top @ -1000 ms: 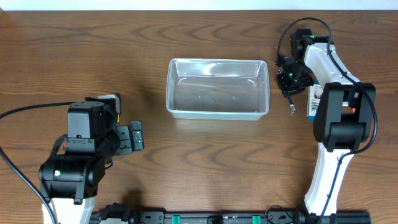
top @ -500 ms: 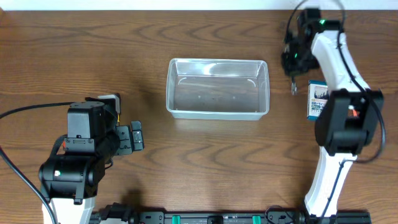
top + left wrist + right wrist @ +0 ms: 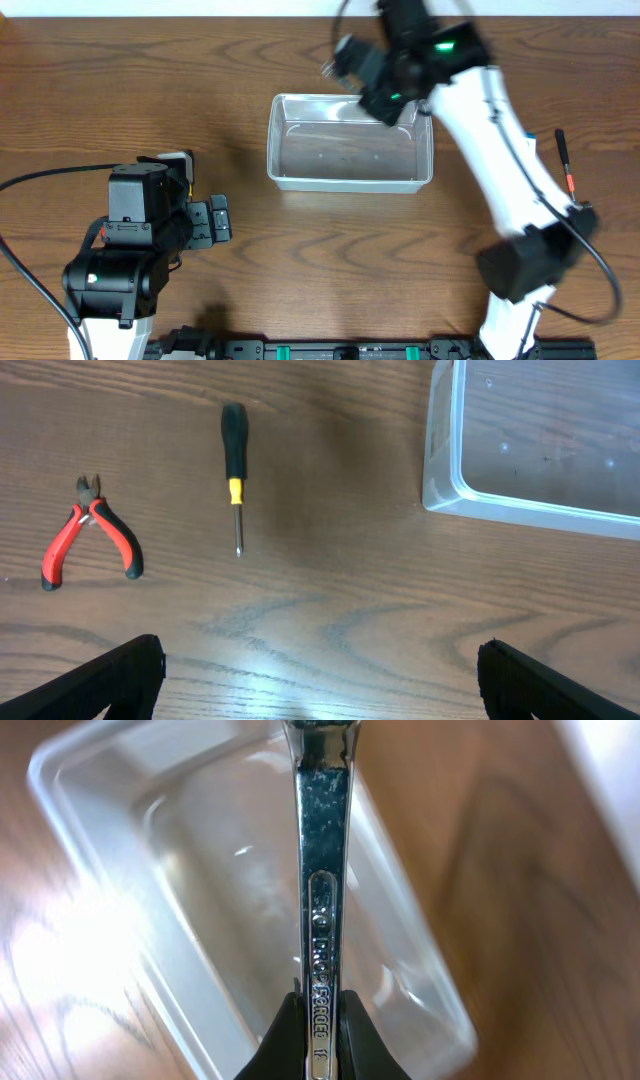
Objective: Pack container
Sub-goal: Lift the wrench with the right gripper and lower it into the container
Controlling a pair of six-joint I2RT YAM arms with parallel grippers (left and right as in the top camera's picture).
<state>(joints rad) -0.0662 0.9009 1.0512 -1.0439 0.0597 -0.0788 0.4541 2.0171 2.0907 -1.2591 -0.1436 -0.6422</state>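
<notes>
The clear plastic container stands at the table's middle, nothing visible in it. My right gripper hangs over its far right part, blurred in the overhead view. In the right wrist view the gripper is shut on a chrome wrench whose shaft points out over the container. My left gripper is open and holds nothing, held up at the left. Its fingers show at the bottom corners of the left wrist view, short of the container's corner.
Red-handled pliers and a black-and-yellow screwdriver lie on the wood in the left wrist view. A black tool with a red band lies at the right, beside my right arm.
My right arm has swung left from the table's far right edge to above the container, carrying the wrench. The left arm has not moved.
</notes>
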